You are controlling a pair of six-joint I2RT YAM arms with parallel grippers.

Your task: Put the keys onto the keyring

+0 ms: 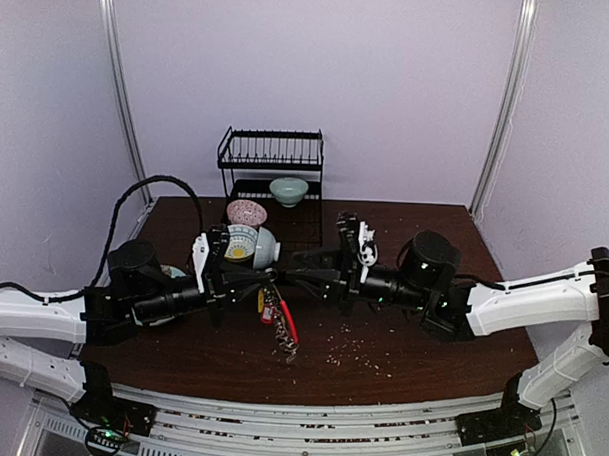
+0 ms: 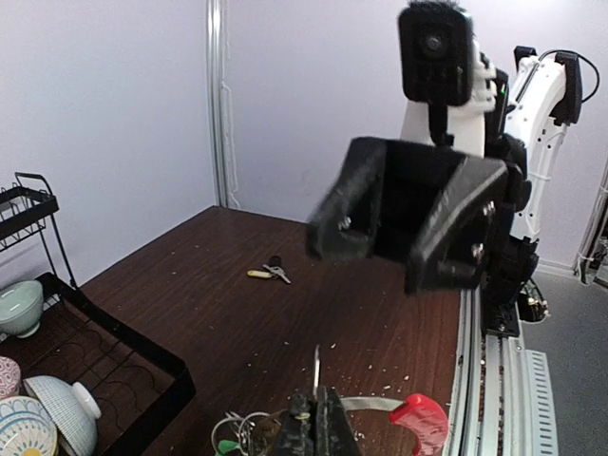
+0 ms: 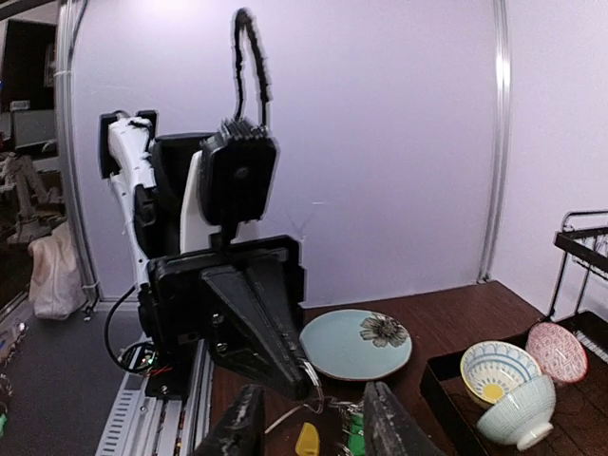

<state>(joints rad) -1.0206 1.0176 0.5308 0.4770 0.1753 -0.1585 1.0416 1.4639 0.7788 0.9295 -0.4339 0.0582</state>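
We see the left tool (image 2: 313, 418) with its fingers pressed together on the keyring (image 1: 279, 309), which it holds up off the worktop (image 1: 411, 342) near the middle. A thin metal sliver stands up from between the fingers. From the left wrist view we cannot tell whether that is a key blade or part of the ring itself. The red strap clip (image 2: 419, 419) curls out to one side of the grip, and a bunch of keys with a green tag (image 2: 226, 445) hangs on the other side. From above, the bunch dangles down towards the wood. The right tool (image 3: 315, 407) faces the left one at close range, with its fingers apart, short of the hanging yellow tag (image 3: 307, 439), and nothing between them that they press on. Two loose keys (image 2: 270, 273), one with a yellowish head and one with a dark head, lie together on the worktop, well apart from the ring. A pale blue plate (image 3: 353, 346) with a flower lies flat near the left arm, and patterned bowls (image 3: 505, 384) sit in the black dish rack (image 1: 272, 157) at the back.
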